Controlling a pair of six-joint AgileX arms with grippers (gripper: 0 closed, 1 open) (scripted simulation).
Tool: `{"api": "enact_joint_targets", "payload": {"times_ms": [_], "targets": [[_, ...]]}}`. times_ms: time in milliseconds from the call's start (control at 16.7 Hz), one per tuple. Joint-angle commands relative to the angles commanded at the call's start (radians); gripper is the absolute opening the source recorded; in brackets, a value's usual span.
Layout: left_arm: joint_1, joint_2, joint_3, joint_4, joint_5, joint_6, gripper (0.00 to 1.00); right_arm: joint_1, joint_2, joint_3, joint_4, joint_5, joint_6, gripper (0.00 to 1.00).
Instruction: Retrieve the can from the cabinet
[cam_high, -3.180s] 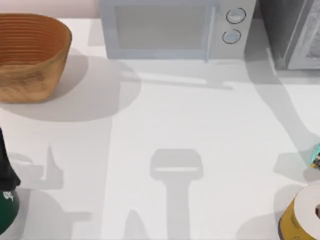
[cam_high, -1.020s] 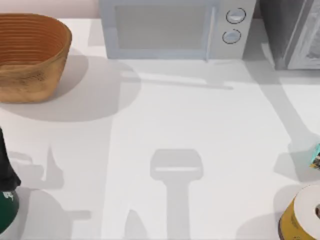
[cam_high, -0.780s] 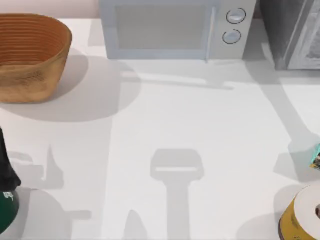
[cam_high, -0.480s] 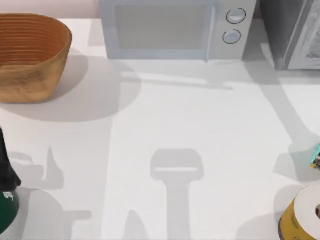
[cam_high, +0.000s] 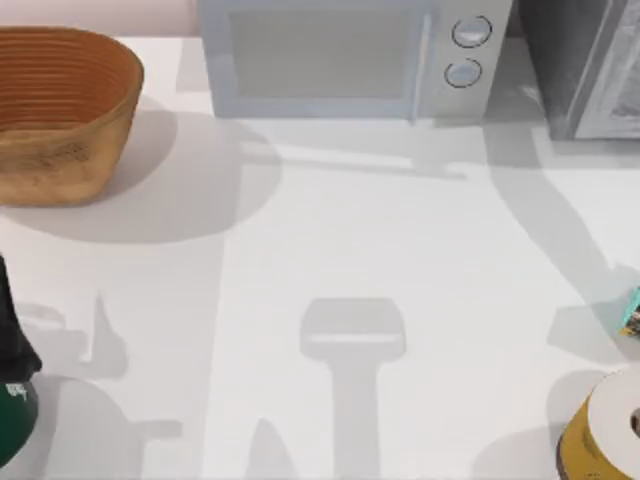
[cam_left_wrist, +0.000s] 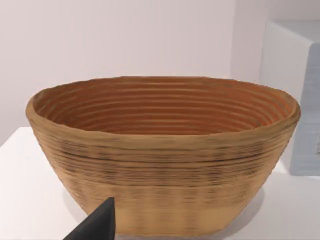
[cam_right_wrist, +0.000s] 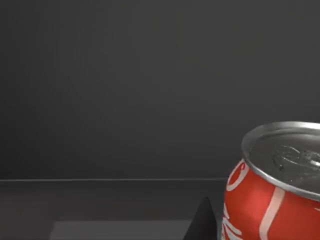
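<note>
Retrieval looks unfinished: the red aluminium drinks can (cam_right_wrist: 272, 187) stands upright inside the dark grey cabinet (cam_right_wrist: 125, 90), just beside a dark fingertip (cam_right_wrist: 202, 222) of the right gripper. Whether those fingers are spread or clenched cannot be told, so grasping and withdrawing remain. The left arm idles facing the woven wicker basket (cam_left_wrist: 160, 155).

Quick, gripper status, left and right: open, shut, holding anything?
Left gripper: cannot be told; one dark fingertip shows in front of the basket.
Right gripper: cannot be told; a fingertip sits beside the red can inside the dark cabinet.

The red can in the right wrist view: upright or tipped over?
Upright. The red aluminium can stands with its silver lid facing up, inside the dark grey cabinet.
</note>
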Motion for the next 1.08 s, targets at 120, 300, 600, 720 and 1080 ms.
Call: {"api": "enact_joint_targets", "payload": {"times_ms": [120, 300, 600, 720, 1080], "targets": [[0.000, 0.000, 0.000, 0.000, 0.000, 0.000, 1.00, 0.036, -0.057, -0.027, -0.042, 0.035, 0.000, 0.00], [0.000, 0.000, 0.000, 0.000, 0.000, 0.000, 1.00, 0.047, -0.072, -0.034, -0.055, 0.045, 0.000, 0.00], [0.000, 0.000, 0.000, 0.000, 0.000, 0.000, 1.00, 0.035, -0.096, -0.051, -0.041, 0.034, 0.002, 0.00], [0.000, 0.000, 0.000, 0.000, 0.000, 0.000, 1.00, 0.017, -0.151, -0.112, -0.017, 0.015, 0.002, 0.00], [0.000, 0.000, 0.000, 0.000, 0.000, 0.000, 1.00, -0.092, -0.437, -0.531, 0.101, -0.089, 0.001, 0.00]]}}
